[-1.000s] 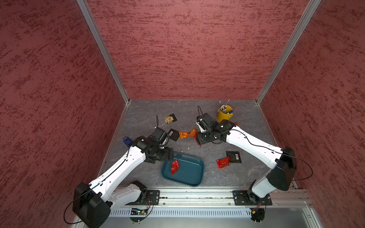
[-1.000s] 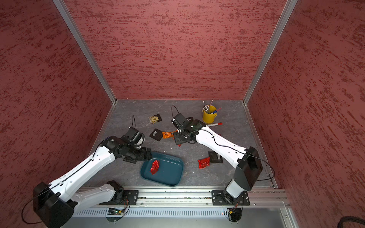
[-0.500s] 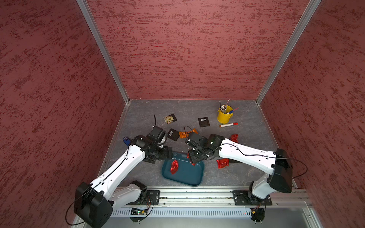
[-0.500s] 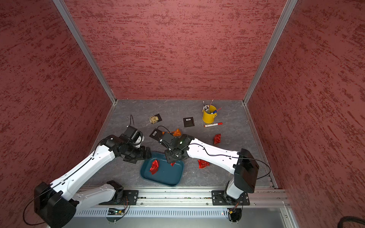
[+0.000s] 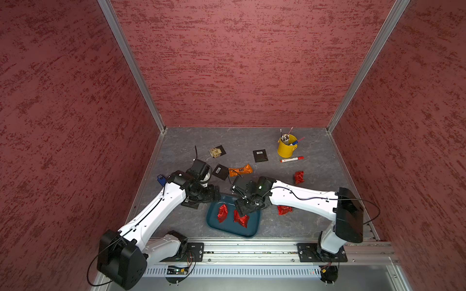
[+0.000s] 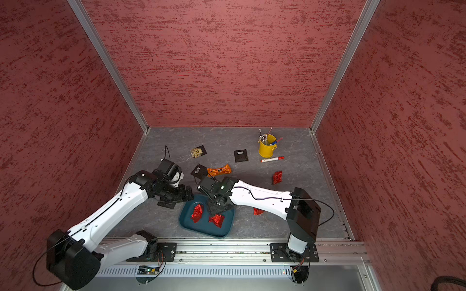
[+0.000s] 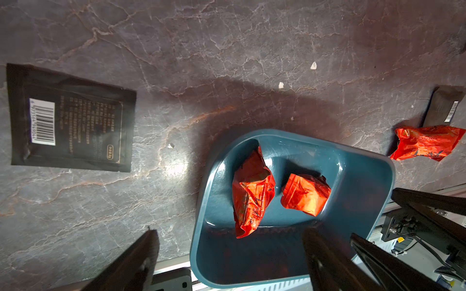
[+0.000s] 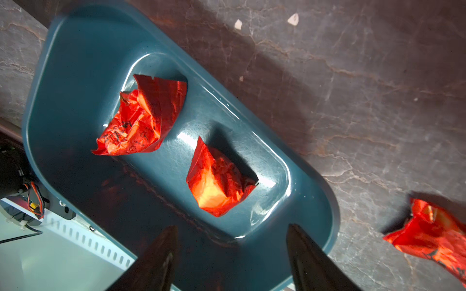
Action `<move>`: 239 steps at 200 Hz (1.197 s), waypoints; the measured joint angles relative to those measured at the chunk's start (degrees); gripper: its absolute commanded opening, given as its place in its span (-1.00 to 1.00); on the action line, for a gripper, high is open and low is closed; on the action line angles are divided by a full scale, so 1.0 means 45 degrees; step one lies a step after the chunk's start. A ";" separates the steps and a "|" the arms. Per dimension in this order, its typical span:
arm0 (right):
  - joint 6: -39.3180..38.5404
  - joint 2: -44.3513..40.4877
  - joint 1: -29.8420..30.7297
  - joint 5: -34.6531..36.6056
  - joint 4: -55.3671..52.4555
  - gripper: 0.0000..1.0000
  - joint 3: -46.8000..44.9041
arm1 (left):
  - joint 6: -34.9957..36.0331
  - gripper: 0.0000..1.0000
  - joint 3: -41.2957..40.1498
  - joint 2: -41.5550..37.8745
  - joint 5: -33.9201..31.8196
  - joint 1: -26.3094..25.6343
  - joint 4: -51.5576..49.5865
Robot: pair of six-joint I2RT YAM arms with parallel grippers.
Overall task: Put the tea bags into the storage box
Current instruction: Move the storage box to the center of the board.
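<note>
You have two red tea bags [image 5: 222, 213] lying inside the storage box [image 5: 228, 230], lower centre in both top views. Your right gripper [image 8: 232, 226] hovers over the box, jaws apart and empty. The left gripper [image 7: 230, 230] is spread wide, holding nothing. The orange tea bag [image 5: 240, 170] lies outside, above the box
</note>
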 measured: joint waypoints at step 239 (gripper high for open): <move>-0.3599 0.3152 -0.2599 0.2157 -0.1078 0.90 0.1603 | 0.0180 0.99 0.0214 0.0204 0.1025 0.1812 0.0525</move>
